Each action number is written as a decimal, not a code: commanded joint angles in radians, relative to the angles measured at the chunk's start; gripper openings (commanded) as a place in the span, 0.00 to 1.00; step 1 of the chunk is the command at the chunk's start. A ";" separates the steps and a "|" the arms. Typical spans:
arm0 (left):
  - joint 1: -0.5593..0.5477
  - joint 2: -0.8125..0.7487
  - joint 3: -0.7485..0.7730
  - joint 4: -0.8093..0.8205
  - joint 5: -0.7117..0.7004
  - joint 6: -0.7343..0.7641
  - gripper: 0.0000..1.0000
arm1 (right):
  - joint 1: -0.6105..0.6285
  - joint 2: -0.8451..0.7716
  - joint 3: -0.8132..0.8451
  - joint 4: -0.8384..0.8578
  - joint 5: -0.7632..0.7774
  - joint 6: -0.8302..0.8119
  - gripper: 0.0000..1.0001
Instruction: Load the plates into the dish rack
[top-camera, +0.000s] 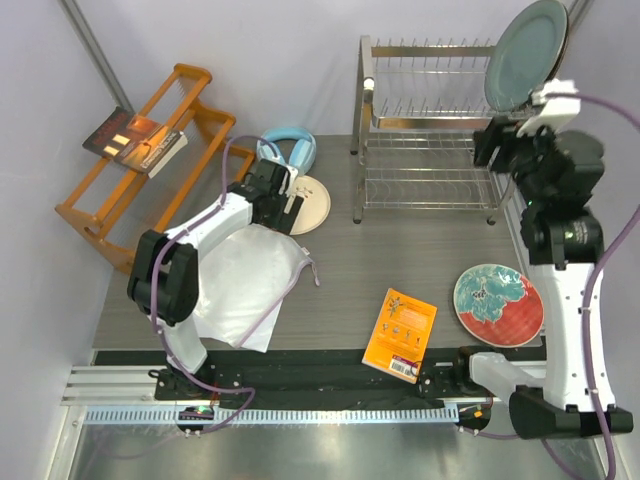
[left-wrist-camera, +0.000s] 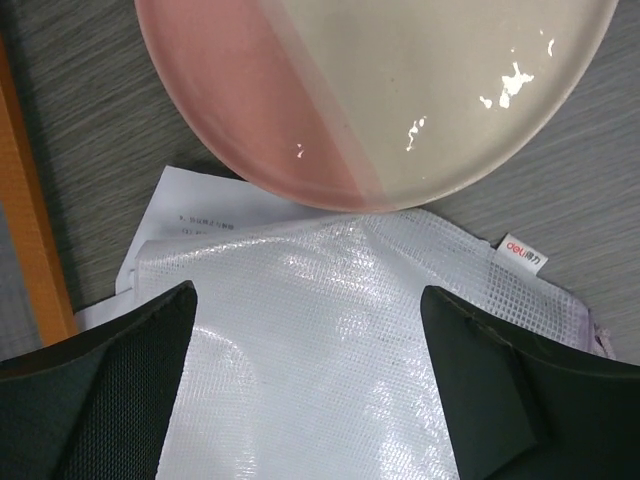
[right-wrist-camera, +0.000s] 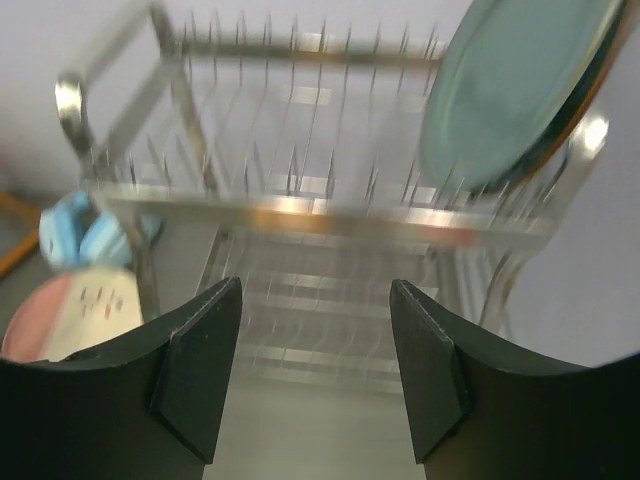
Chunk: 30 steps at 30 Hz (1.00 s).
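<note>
White mesh pouch (left-wrist-camera: 330, 350), "deli" tag (left-wrist-camera: 523, 252); pink-and-cream plate (left-wrist-camera: 380, 90)

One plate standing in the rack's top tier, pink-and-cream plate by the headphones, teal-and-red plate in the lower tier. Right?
No: the teal-and-red plate lies flat on the right side of the table, not in the dish rack, per the top external view. And two plates stand in the rack's top tier, not one.
</note>
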<state>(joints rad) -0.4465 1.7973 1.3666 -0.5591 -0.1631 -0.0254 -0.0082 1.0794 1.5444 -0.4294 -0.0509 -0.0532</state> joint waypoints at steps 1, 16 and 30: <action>-0.035 -0.113 -0.026 0.039 0.031 0.128 0.93 | -0.003 -0.107 -0.208 -0.207 -0.040 0.082 0.66; -0.194 -0.314 -0.280 0.411 0.517 -0.169 0.90 | -0.015 -0.377 -0.490 -0.347 0.240 -0.067 0.71; -0.523 0.180 0.026 0.911 0.600 -0.523 0.86 | -0.099 -0.262 -0.198 -0.439 0.439 0.052 0.83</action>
<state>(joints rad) -0.9115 1.8816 1.2606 0.1005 0.4007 -0.3798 -0.0795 0.7872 1.2579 -0.8581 0.3420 -0.0463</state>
